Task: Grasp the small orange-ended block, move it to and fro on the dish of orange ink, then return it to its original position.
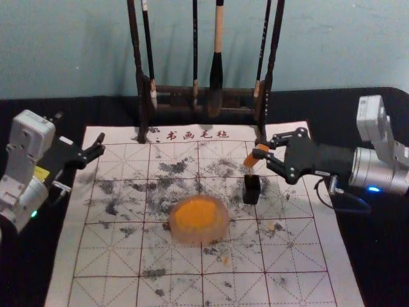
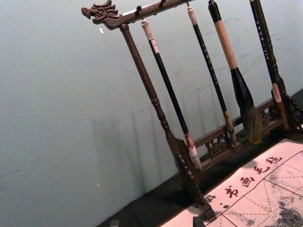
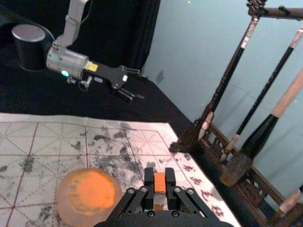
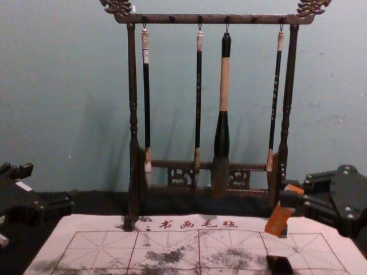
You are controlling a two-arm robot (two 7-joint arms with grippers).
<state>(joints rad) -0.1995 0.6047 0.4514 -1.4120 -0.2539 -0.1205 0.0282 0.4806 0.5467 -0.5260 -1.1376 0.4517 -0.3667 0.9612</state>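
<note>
Your right gripper (image 1: 264, 148) pinches the orange block (image 1: 250, 160); swinging low to the seven-o'clock dish (image 1: 199, 234) could bump the black block (image 1: 252, 190). Left gripper (image 1: 100, 144) is open at nine.

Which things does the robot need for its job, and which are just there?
For the job:
- orange-ended block, in the right gripper
- orange ink dish
- maybe the black block; I can't be sure

Just there:
- brushes on their rack
- left gripper, idle by the mat's edge
</note>
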